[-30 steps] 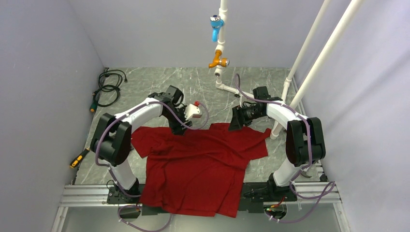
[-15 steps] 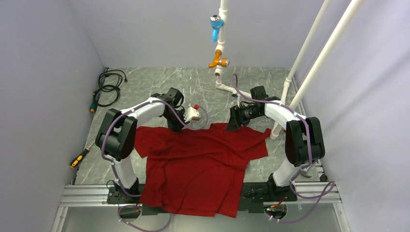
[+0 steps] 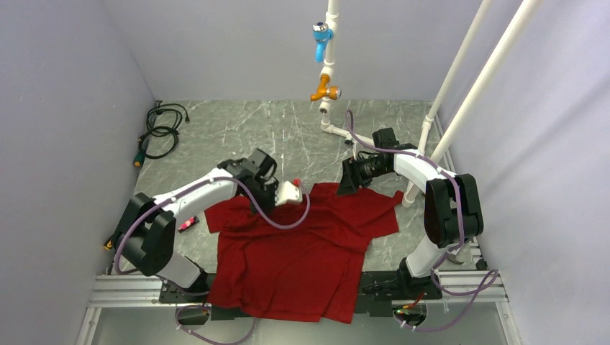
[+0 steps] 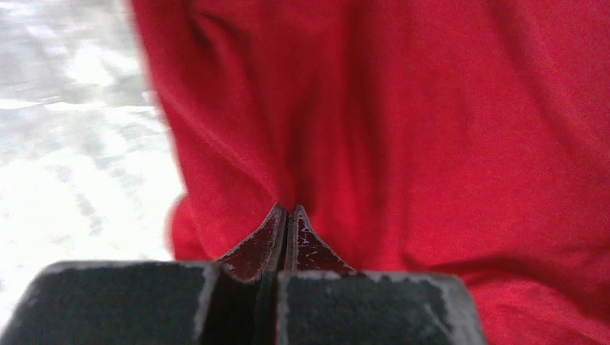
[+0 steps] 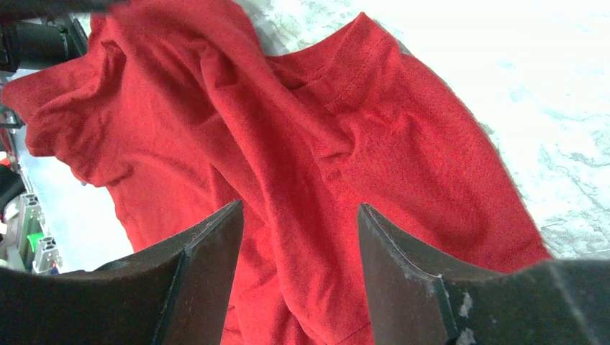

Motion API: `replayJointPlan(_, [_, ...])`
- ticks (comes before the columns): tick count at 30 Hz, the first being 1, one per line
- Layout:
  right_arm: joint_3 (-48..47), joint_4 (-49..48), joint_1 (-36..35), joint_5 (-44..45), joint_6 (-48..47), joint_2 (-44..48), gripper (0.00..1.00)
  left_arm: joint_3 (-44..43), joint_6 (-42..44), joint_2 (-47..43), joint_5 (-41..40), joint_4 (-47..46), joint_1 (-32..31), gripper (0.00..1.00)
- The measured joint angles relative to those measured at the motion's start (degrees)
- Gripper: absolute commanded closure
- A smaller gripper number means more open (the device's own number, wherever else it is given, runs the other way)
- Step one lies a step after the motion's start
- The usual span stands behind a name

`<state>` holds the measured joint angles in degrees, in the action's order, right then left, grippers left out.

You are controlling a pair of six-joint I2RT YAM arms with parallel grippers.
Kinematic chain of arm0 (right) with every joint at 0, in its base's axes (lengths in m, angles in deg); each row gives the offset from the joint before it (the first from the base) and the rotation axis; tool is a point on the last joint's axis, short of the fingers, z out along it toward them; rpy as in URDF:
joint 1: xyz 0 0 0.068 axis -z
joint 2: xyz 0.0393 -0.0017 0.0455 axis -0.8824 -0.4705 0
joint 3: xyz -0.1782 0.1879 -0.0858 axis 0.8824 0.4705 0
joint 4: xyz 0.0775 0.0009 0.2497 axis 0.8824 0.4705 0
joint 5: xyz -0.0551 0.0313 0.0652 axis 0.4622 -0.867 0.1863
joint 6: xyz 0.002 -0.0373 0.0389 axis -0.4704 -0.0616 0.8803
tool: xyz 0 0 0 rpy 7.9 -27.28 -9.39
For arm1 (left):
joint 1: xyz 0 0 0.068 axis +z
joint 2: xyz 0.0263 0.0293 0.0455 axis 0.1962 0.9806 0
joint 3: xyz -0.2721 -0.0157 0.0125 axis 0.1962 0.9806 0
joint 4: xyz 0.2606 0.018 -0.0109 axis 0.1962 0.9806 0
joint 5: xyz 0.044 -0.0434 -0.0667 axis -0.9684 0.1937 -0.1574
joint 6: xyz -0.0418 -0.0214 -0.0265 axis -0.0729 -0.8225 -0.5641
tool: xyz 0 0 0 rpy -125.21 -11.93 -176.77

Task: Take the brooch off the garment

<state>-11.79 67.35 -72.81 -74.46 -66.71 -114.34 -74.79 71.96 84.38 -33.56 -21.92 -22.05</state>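
The red garment (image 3: 302, 244) lies spread on the marble table, collar towards the far side. My left gripper (image 3: 273, 204) is at its far left shoulder. In the left wrist view the jaws (image 4: 288, 208) are shut, and folds of the garment (image 4: 431, 108) run into the tips. My right gripper (image 3: 345, 184) hovers over the far right shoulder, open, with the garment (image 5: 324, 129) below its fingers (image 5: 208, 244) and nothing between them. A small pink-and-dark object (image 3: 188, 223) lies on the table left of the sleeve; I cannot tell whether it is the brooch.
White pipes with a blue valve (image 3: 320, 32) and an orange valve (image 3: 325, 92) hang at the back. Slanted white pipes (image 3: 460, 79) stand on the right. A black cable (image 3: 162, 126) lies at the back left. A yellow-handled tool (image 3: 109, 244) rests at the left edge.
My left gripper has shut and moved towards the near side, onto the garment's shoulder. The left sleeve has shifted slightly, and the small pink object now shows. The right arm has not moved.
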Motion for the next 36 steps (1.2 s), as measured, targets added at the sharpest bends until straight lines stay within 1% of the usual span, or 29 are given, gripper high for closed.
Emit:
replayJointPlan(2, [0.0, 0.3, 0.0, 0.0, -0.3, 0.0, 0.39, 3.7, 0.4, -0.8, -0.1, -0.1, -3.1, 1.0])
replayJointPlan(5, [0.0, 1.1, 0.0, 0.0, -0.8, -0.1, 0.39, 8.1, 0.6, 0.7, -0.7, 0.1, -6.3, 0.99])
replayJointPlan(6, [0.0, 1.4, 0.0, 0.0, -1.0, -0.1, 0.39, 8.9, 0.6, 1.2, -1.0, 0.1, -7.2, 0.95])
replayJointPlan(11, [0.0, 2.8, 0.0, 0.4, -2.6, -0.6, 0.39, 10.1, 1.1, 2.4, -3.0, 0.2, -11.4, 0.66])
replayJointPlan(13, [-0.3, 3.0, 0.0, 0.8, -3.1, -0.8, 0.39, 9.8, 1.1, 2.3, -2.6, 1.4, -11.7, 0.53])
replayJointPlan(14, [-0.4, 3.1, 0.0, 1.0, -3.3, -0.9, 0.39, 9.2, 1.1, 2.3, -1.6, 2.6, -11.0, 0.49])
replayJointPlan(15, [-0.6, 3.2, 0.0, 1.2, -3.5, -1.0, 0.39, 8.2, 1.0, 2.3, 0.0, 4.1, -9.7, 0.46])
replayJointPlan(18, [-0.8, 2.9, 0.0, 1.6, -3.8, -1.0, 0.39, 1.6, -0.3, 2.3, 6.0, 8.2, -2.0, 0.44])
replayJointPlan(21, [-0.8, 1.9, 0.0, 2.2, -3.7, -1.0, 0.4, -5.3, -2.8, 2.3, 9.7, 8.1, 6.0, 0.45])
replayJointPlan(24, [-0.8, -0.5, -0.2, 3.3, -3.6, -1.0, 0.4, -9.1, -5.9, 3.0, 11.0, 6.7, 12.5, 0.46])
replayJointPlan(27, [-0.7, -2.4, -0.7, 4.7, -3.3, -1.0, 0.41, -10.6, -9.2, 6.3, 10.8, 6.2, 14.4, 0.44])
replayJointPlan(33, [-0.7, -5.8, -1.8, 7.5, -2.7, -1.4, 0.41, -11.1, -13.1, 15.8, 10.4, 5.5, 14.4, 0.42])
replayJointPlan(36, [-0.7, -7.2, -2.2, 9.1, -2.3, -2.8, 0.41, -11.1, -14.8, 18.9, 10.5, 5.5, 14.4, 0.38])
